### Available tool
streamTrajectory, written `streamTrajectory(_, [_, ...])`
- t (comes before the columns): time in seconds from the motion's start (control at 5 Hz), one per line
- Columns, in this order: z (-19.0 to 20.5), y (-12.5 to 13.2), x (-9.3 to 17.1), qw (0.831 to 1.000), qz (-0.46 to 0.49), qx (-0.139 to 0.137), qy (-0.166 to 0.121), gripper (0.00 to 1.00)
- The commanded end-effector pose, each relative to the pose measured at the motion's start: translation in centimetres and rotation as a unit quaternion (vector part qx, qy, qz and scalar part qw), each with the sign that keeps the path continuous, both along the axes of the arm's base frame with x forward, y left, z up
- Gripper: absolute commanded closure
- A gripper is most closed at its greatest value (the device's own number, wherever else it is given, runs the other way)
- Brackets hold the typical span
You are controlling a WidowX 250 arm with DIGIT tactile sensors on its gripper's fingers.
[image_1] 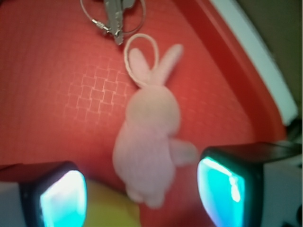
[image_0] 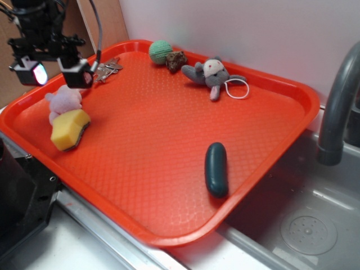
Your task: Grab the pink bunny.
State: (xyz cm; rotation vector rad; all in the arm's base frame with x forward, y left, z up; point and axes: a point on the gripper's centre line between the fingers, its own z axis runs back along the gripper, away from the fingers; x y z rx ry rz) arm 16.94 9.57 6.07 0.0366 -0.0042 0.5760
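My fingers (image_1: 61,198) were spread wide and held nothing; in the wrist view the two pads sat in the lower left and lower right corners of the frame, with a broad gap between them. In the exterior view the gripper (image_0: 56,72) hung at the upper left of the frame, above the tray's near-left corner and not touching anything.

Between the pads, and reaching up from them toward the top of the wrist frame, lay the pink bunny (image_1: 147,142). Its feet were at the lower middle, level with the pads; its ears pointed to the upper middle, where its white loop cord (image_1: 142,42) curled. So its long axis ran roughly up the frame, tilted a little to the right, and crossed the line joining my two pads. I judged that a favourable lie: the body's narrow width faced the closing direction. One arm of the bunny reached almost to the right pad, so the toy sat slightly right of centre in the gap.

Just beside the bunny's feet, at the bottom of the wrist frame, was a yellow sponge (image_0: 70,129). Beyond the ears lay a bunch of keys (image_1: 113,16). All rested on the red tray (image_0: 169,185).
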Motion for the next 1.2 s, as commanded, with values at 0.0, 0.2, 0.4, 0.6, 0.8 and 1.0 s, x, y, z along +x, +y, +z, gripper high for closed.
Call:
streamTrajectory(0.0, [-3.5, 1.2, -2.2, 0.999, 0.027, -0.022, 0.028, 0.0])
streamTrajectory(0.2, [-4.5, 1.0, -5.5, 0.999, 0.023, -0.024, 0.029, 1.0])
streamTrajectory(0.4, [-2.3, 0.4, -3.5, 0.999, -0.03, -0.002, 0.031, 1.0])
streamTrajectory(0.6, [1.3, -1.5, -2.1, 0.995, -0.096, 0.018, 0.018, 1.0])
streamTrajectory(0.8, [4.6, -1.6, 0.9, 0.99, -0.139, 0.022, 0.025, 1.0])
streamTrajectory(1.0, [6.0, -1.1, 1.0, 0.99, -0.131, 0.026, 0.054, 0.0])
